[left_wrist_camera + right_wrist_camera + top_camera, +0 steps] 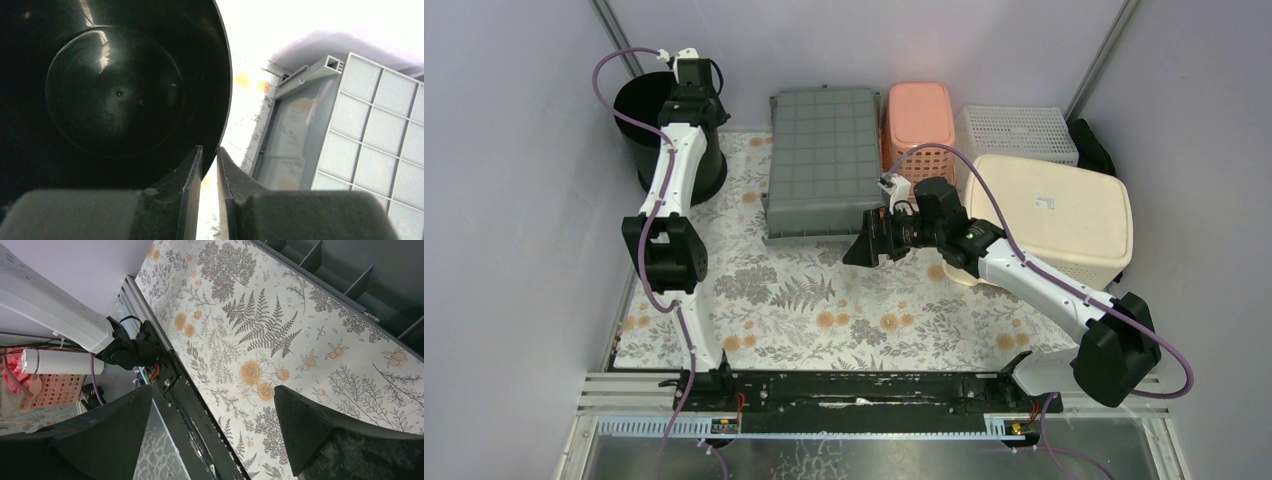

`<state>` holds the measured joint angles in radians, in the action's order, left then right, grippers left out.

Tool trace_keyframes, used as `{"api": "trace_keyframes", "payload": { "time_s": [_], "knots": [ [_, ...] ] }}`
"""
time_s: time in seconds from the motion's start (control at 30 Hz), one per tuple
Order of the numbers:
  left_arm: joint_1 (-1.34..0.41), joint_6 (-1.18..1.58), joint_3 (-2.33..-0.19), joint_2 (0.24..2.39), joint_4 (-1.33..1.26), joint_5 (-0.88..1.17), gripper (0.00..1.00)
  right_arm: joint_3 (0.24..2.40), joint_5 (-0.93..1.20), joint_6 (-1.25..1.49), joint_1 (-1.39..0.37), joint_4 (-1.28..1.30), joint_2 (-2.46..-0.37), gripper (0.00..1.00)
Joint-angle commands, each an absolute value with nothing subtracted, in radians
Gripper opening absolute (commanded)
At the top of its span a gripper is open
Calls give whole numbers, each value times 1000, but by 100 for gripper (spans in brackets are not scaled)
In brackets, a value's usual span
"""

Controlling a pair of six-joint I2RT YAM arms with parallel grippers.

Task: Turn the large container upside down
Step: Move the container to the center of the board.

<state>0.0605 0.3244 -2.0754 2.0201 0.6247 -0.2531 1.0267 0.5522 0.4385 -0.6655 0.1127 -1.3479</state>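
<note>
The large container, a black round bucket (639,110), stands upright with its mouth up at the back left. The left wrist view looks down into the bucket (115,90). My left gripper (694,100) hangs over its right rim. In the wrist view the left gripper (210,149) has one finger inside the wall and one outside. The jaws stand only a narrow slit apart, with the rim filling the slit at the tips. My right gripper (861,250) is open and empty over the flowered mat (260,330). The wrist view shows the right gripper (214,390) well apart from the bucket.
A grey crate (824,160) lies bottom-up just right of the bucket; its side (370,130) shows in the left wrist view. To the right of it stand a pink basket (919,115) and a white basket (1019,133). A cream tub (1054,215) sits at the right, a black rail (854,385) at the near edge.
</note>
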Motion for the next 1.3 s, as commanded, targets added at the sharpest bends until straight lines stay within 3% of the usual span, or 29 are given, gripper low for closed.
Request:
{"api": "trace_keyframes", "payload": {
  "time_s": [0.0, 0.4, 1.1, 1.27],
  "knots": [
    [58, 339, -2053, 1986, 773, -224, 8, 1043, 586, 448, -665, 63, -1328, 100],
    [61, 309, -2070, 1980, 794, -246, 10, 1031, 592, 461, -664, 47, -1319, 100],
    [63, 217, -2023, 2080, 793, -471, 13, 1001, 606, 479, -664, 6, -1320, 100],
    [63, 215, -1994, 2086, 794, -482, 18, 993, 610, 483, -664, -1, -1319, 100]
  ]
}}
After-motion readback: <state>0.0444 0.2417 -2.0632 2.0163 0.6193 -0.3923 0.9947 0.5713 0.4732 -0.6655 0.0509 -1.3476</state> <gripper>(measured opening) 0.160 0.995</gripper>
